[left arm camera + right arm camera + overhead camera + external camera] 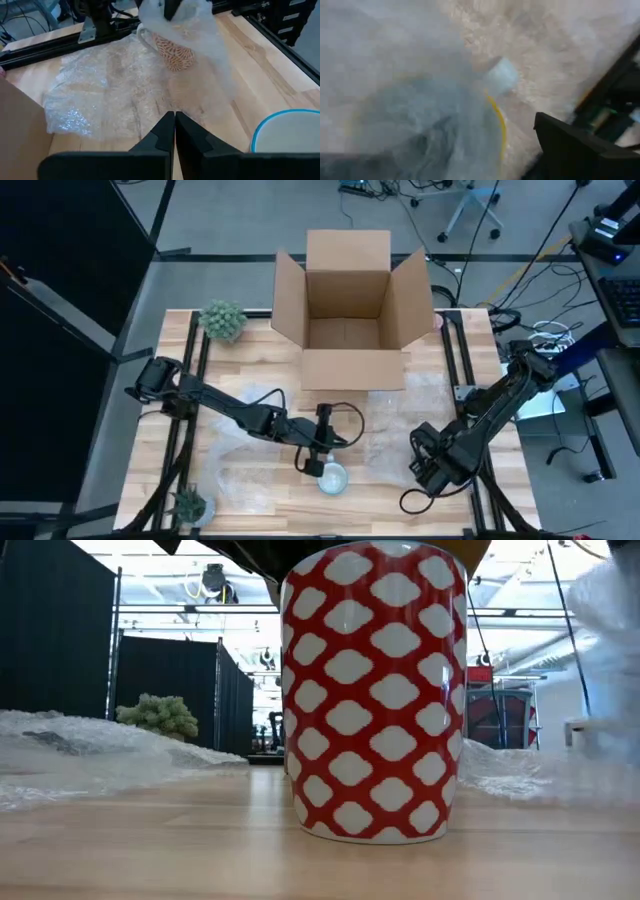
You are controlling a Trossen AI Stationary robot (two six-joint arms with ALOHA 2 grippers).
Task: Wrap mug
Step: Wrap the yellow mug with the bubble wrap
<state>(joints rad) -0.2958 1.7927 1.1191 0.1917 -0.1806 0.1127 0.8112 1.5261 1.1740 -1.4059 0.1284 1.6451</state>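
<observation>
Overhead, low and wrist views of a two-arm wrapping station. The left gripper (312,463) is low over the near-centre of the wooden table (240,355); in its own wrist view the two dark fingers (161,134) are pressed together with nothing between them. Just beside this gripper, on its near side, stands a round vessel with a pale blue rim (332,478), which also shows as a blue-edged arc (285,131) in the left wrist view; seen from table height, a red mug with a white quatrefoil pattern (374,690) stands upright on the bare wood. Ahead of the left gripper a sheet of bubble wrap (110,85) lies spread flat on the table, and beyond it a second mug with a brown lattice pattern (172,50) is tilted and draped in bubble wrap. The right gripper (432,463) is at the near right of the table, at that draped mug; its wrist view is filled with translucent wrap (410,100), and whether its fingers are open or closed cannot be told. More crumpled wrap (245,405) lies under the left arm. Well beyond both grippers, at the far edge of the table, an open cardboard box (348,315) stands with flaps raised. A small green plant (222,320) stands at the far left corner, another (190,503) at the near left.
</observation>
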